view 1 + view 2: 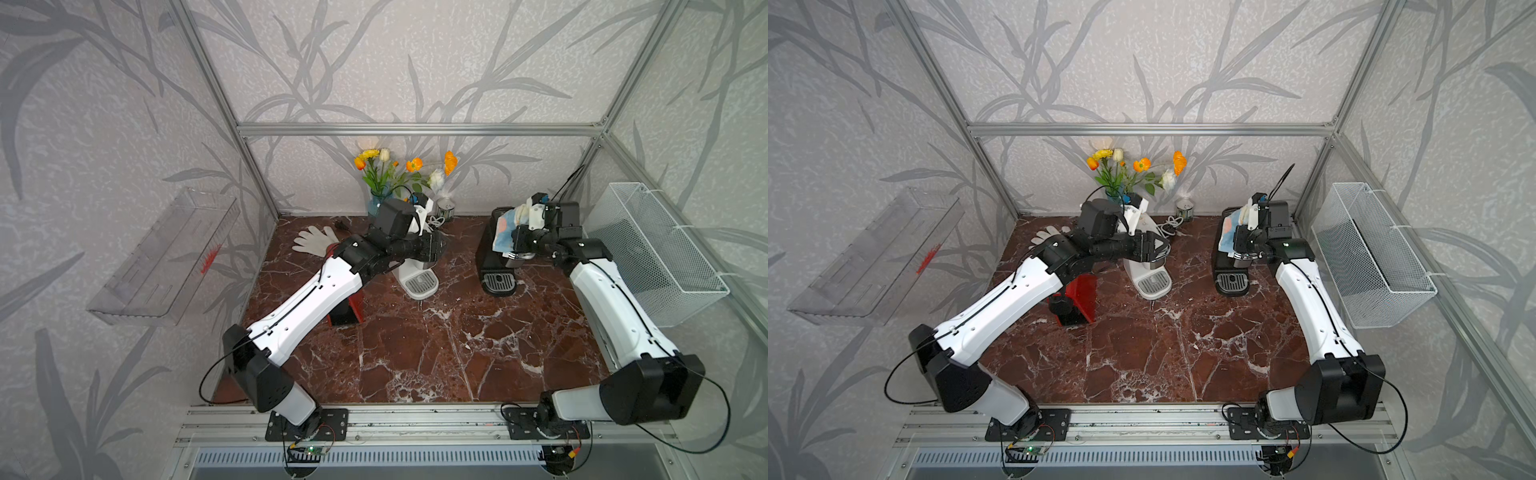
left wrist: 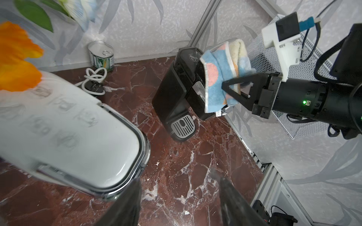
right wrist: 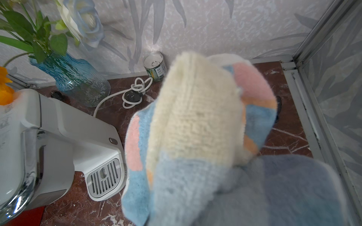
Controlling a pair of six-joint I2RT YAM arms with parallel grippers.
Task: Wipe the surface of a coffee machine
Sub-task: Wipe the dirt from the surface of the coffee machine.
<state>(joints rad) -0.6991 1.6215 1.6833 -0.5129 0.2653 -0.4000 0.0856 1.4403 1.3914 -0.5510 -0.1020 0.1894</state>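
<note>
right claw (image 2: 225, 88): clamped on the cloth (image 2: 219, 66), a folded blue, pink and cream one, held up against the head of the black coffee machine (image 2: 172, 88) at the back right of the worktop (image 1: 415, 353).
left claw (image 1: 1160, 246): fingers stood apart with nothing between them, hovering right by the top of the white coffee machine (image 1: 419, 274).
step: looked like the wipe itself on the black one, imo.
doing it well: I'd have kept the cloth flat, with light steady pressure and long passes. No shoving, since the machine was freestanding and could slide. The hanging corner could snag near the spout.
hidden: the right wrist view had cloth across the middle, with no black machine in it.
hard to tell: whether the cloth actually pressed on the surface or was just draped. In both top views the wrist covered part of the lid.
</note>
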